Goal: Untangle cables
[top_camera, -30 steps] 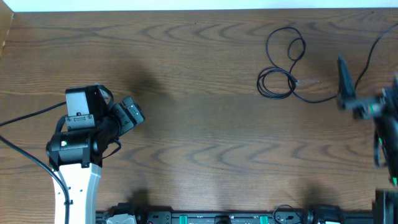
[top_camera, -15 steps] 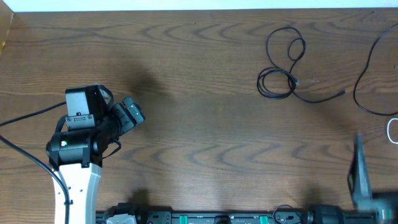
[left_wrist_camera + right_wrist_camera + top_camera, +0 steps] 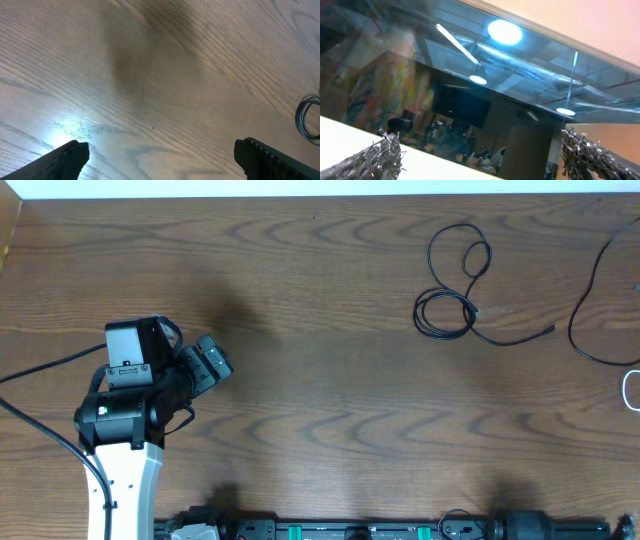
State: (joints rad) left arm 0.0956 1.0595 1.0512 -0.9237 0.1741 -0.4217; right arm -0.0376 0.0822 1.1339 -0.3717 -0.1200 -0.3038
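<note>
Movement over the last second belongs to the right arm alone: it has swung back from the far-right side, passed the near-right corner of the desk [image 3: 330, 410], and is now gone from the overhead view. Its wrist camera looks up at a window [image 3: 470, 90] and ceiling lights [image 3: 505, 31], with the right gripper [image 3: 480, 150] spread wide and empty. The left gripper [image 3: 208, 366] has not stirred at near left, its fingers likewise wide apart over bare wood, holding nothing. Farther off, a coiled black cable [image 3: 446, 314] lies at far centre-right, a second black cable [image 3: 571, 330] curves by the right edge, and a white cable [image 3: 627, 390] shows just nearer. Lying apart like this, they suggest the untangling is done or nearly so.
</note>
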